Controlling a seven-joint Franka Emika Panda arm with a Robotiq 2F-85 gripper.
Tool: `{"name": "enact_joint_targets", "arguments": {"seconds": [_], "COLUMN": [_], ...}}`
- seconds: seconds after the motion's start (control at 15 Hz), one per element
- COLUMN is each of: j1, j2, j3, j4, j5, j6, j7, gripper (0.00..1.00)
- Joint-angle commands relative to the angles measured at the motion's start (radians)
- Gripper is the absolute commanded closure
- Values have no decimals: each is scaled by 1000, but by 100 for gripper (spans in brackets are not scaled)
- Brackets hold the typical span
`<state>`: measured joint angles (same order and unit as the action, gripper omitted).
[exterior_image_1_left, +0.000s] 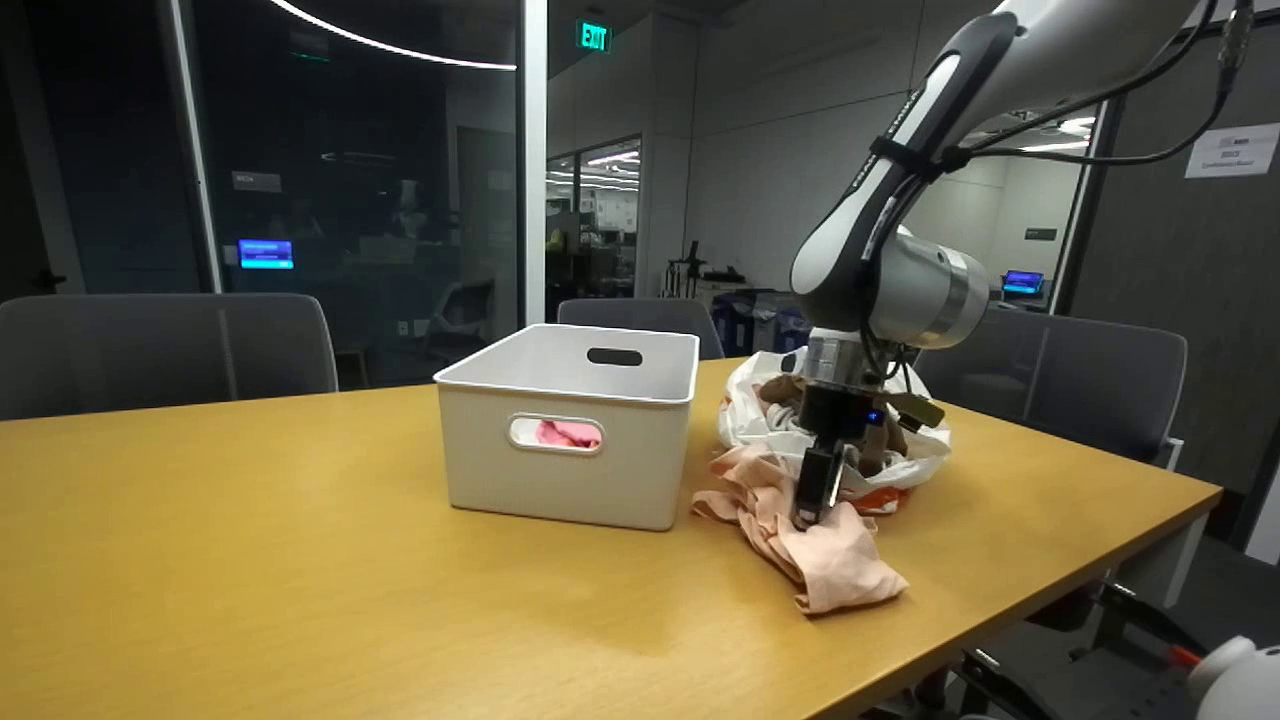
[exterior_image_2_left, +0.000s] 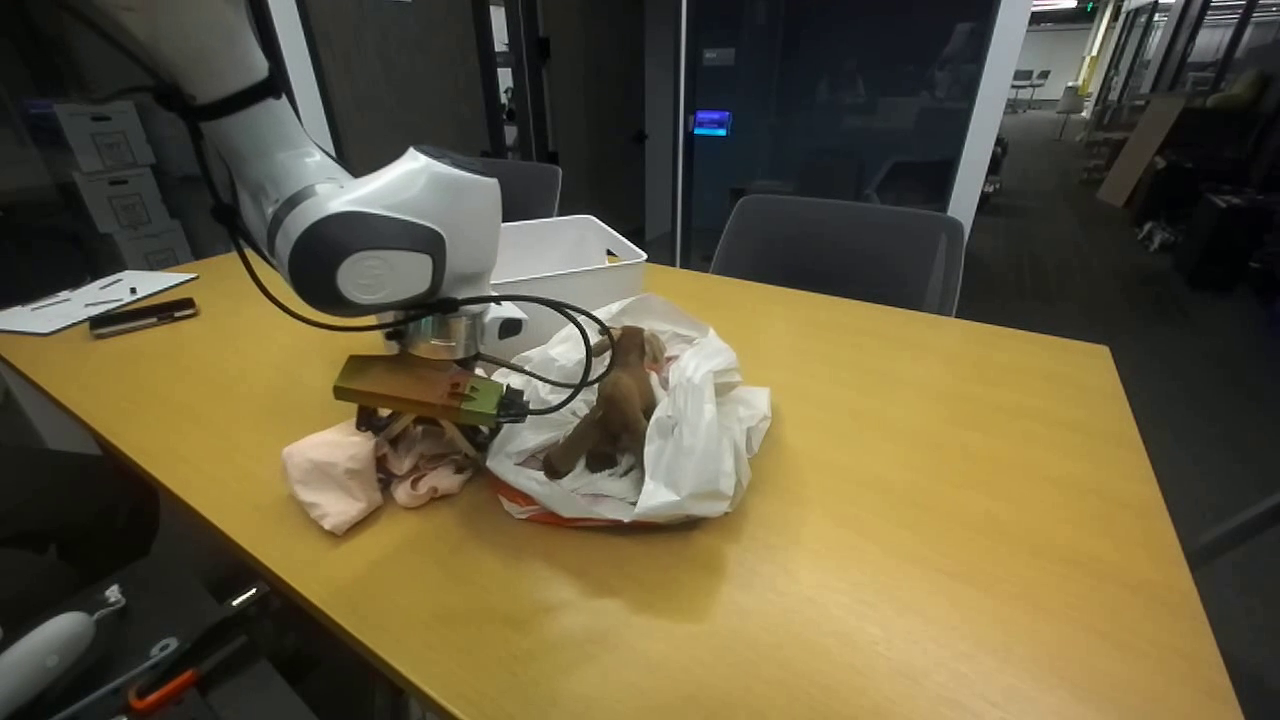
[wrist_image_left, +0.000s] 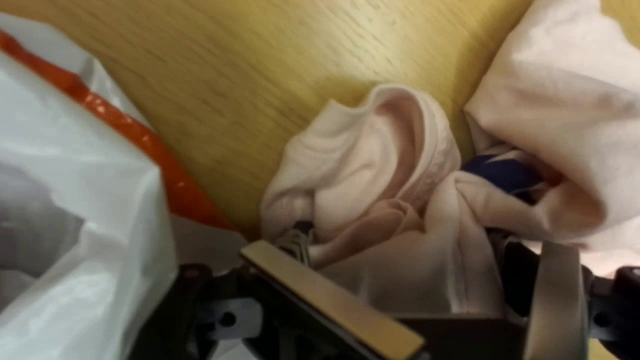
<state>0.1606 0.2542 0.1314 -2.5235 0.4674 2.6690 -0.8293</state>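
Peach fabric: a crumpled cloth (exterior_image_1_left: 815, 558) on the worktop (exterior_image_1_left: 300, 560), directly under the gripper (wrist_image_left: 402, 242).

It should handle as light, soft and limp, with little to break; thin flat ends may slip, so the raised folds at its middle look the best hold. The gripper straddles those folds, fingers spread apart with fabric between them, unclenched. In both exterior views the cloth lies near one worktop edge, one end pointing to it, well in from the visible corners; the white plastic bag (exterior_image_2_left: 700, 440) is just beside it, and the white bin (exterior_image_1_left: 560, 480) stands on the side away from that edge.
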Motion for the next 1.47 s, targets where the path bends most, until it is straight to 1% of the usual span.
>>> {"name": "enact_joint_targets", "arguments": {"seconds": [0.0, 0.07, 0.27, 0.33, 0.4, 0.47, 0.53, 0.6, 0.67, 0.93, 1.07, 1.13, 1.2, 1.4], "j1": [-53, -60, -95, -112, -128, -141, -149, -150, -142, -107, -89, -79, -70, -51], "j2": [29, 16, -43, -68, -91, -112, -141, -163, -192, -282, -326, -349, -370, -424], "j3": [39, 42, 68, 82, 94, 102, 106, 101, 91, 54, 45, 45, 45, 47], "j4": [34, 34, 37, 41, 46, 54, 61, 68, 69, 71, 58, 46, 36, 21], "j5": [-77, -93, -79, -51, -19, 17, 60, 95, 115, 130, 94, 55, 9, -164], "j6": [15, 8, -59, -98, -143, -192, -242, -286, -311, -365, -328, -277, -235, -159], "j7": [93, 116, 142, 130, 110, 92, 74, 63, 66, 89, 112, 134, 154, 251], "gripper": [50, 57, 80, 88, 95, 99, 95, 96, 95, 95, 95, 95, 95, 95]}}
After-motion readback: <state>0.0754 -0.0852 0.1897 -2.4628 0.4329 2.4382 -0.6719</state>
